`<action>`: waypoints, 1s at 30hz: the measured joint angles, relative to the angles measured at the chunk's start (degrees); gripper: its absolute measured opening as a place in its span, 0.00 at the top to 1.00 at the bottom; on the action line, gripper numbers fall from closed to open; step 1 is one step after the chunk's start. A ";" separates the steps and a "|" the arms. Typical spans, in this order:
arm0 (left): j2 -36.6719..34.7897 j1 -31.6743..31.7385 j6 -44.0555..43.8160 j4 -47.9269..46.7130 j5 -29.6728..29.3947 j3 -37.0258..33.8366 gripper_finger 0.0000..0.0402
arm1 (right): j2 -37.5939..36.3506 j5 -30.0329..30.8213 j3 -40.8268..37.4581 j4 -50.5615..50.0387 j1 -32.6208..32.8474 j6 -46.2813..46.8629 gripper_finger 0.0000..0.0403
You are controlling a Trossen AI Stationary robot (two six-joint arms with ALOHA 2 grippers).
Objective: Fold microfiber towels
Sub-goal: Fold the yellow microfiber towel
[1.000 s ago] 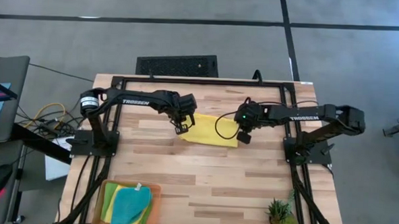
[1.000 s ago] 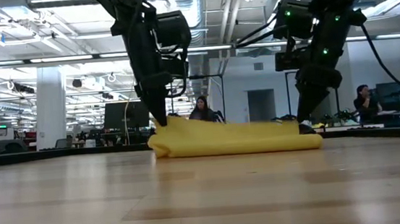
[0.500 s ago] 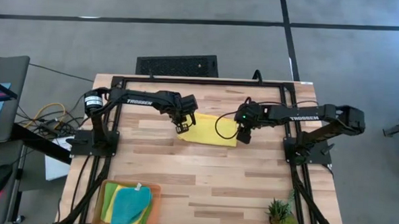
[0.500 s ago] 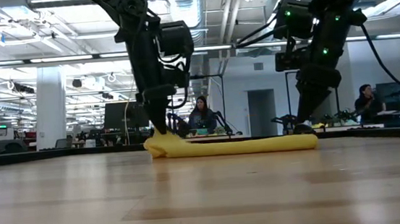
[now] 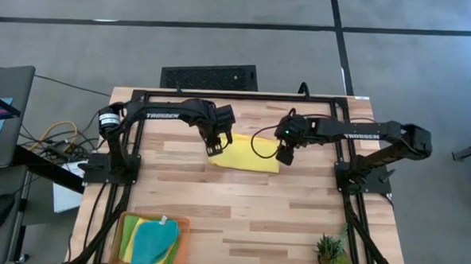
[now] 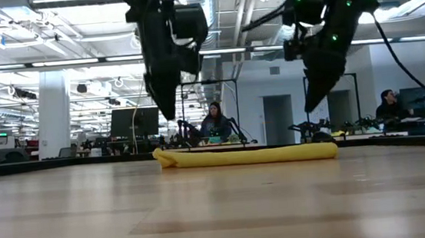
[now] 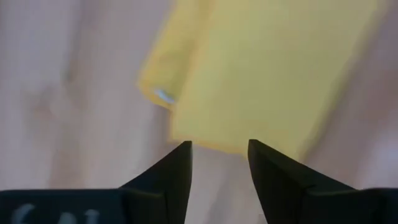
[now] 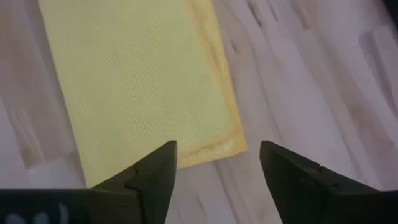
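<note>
Yellow towel (image 5: 245, 153) lies folded flat on the wooden table (image 5: 240, 212), toward the far side, about mid-width. From the low cam it reads as a thin, long strip (image 6: 246, 155) w/ a slightly bunched end on the picture's left.

Left gripper (image 5: 217, 144) hangs over the towel's left end, raised clear of it; low view shows its tip (image 6: 167, 115) above the cloth, not touching. Left wrist cam: fingers (image 7: 168, 180) spread apart, nothing between them, folded yellow cloth (image 7: 261, 68) below w/ a small label at its edge.

Right gripper (image 5: 284, 156) is just past the towel's right end, also lifted; low view puts its tip (image 6: 310, 104) above the cloth, no contact. Right wrist cam: fingers (image 8: 155, 174) spread wide, empty, looking down on the towel's corner (image 8: 143, 81) and bare wood.

Near-left corner of the table: orange tray (image 5: 185, 225) holding the other towels in a stack, teal towel (image 5: 155, 244) on top, lime green towel (image 5: 129, 231) and a bit of yellow showing under it. Small potted plant (image 5: 330, 252) at the near-right corner.

Low view bkgd: office room, a person (image 6: 215, 122) seated behind the towel, another person (image 6: 388, 111) farther right.
</note>
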 joint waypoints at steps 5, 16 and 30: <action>-0.06 -3.28 7.15 -4.32 10.71 0.26 0.63 | -0.02 -0.01 3.30 -2.60 -0.35 -0.35 0.37; -0.01 -9.70 10.84 6.84 9.03 -4.76 0.63 | -0.02 -4.72 8.58 -7.33 -0.66 -1.88 0.37; 0.32 -9.95 5.34 15.43 0.70 -13.36 0.63 | -0.02 -4.72 8.81 -7.35 -0.66 -1.94 0.37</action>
